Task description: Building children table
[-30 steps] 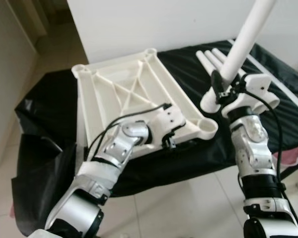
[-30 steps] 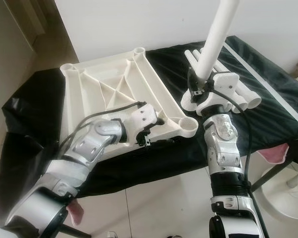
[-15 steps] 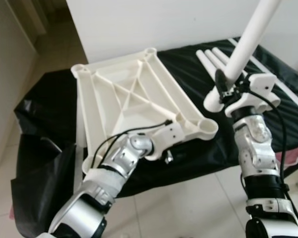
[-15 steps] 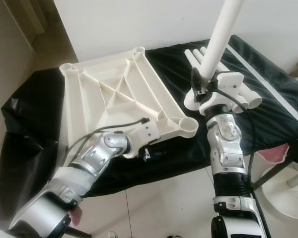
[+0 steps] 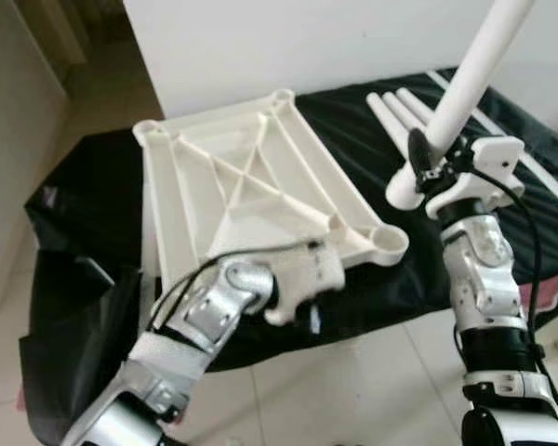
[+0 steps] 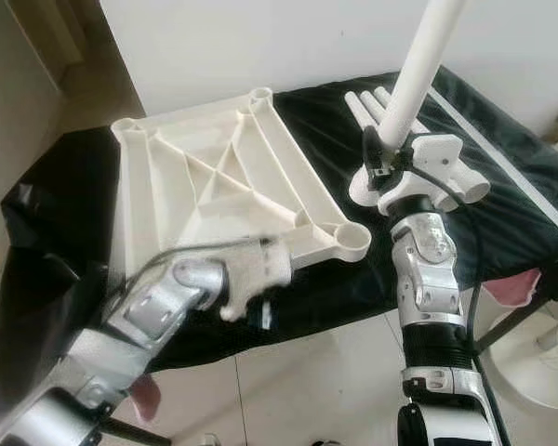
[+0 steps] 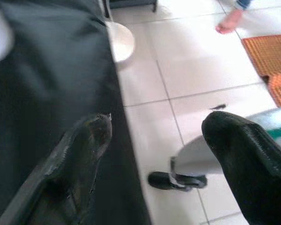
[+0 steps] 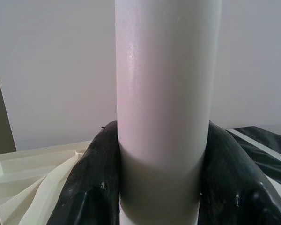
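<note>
A cream plastic tabletop (image 5: 251,181) lies upside down on the black-covered table (image 5: 93,195), ribs up, its ribbed underside forming shallow recessed panels with nothing lying in them; it runs from the far left part of the table toward the near edge, with round leg sockets at its corners, one open socket (image 5: 388,243) sitting at the near edge close to the middle. Just below that near edge, to the left of the socket, the left gripper (image 5: 309,299) hangs blurred low at the front of the table, its white wrist housing overlapping the tabletop's near rim. The left wrist view shows what the head views cannot: its two black fingers (image 7: 79,154) are spread wide apart with nothing between them, beside the black cloth draped over the table's side, above pale floor tiles (image 7: 187,65), a white round base (image 7: 121,41) on the floor and an orange mat (image 7: 271,61) further off. To the right, the right gripper (image 5: 426,160) is raised above the near right part of the table, its fingers clamped around the lower part of a white table leg (image 5: 465,79) that tilts up and away to the right. The right wrist view shows the pinch closely, a black finger (image 8: 96,183) pressed against each side of the round leg. Behind this gripper, more white legs (image 5: 395,111) lie side by side on the cloth near the far right edge.
</note>
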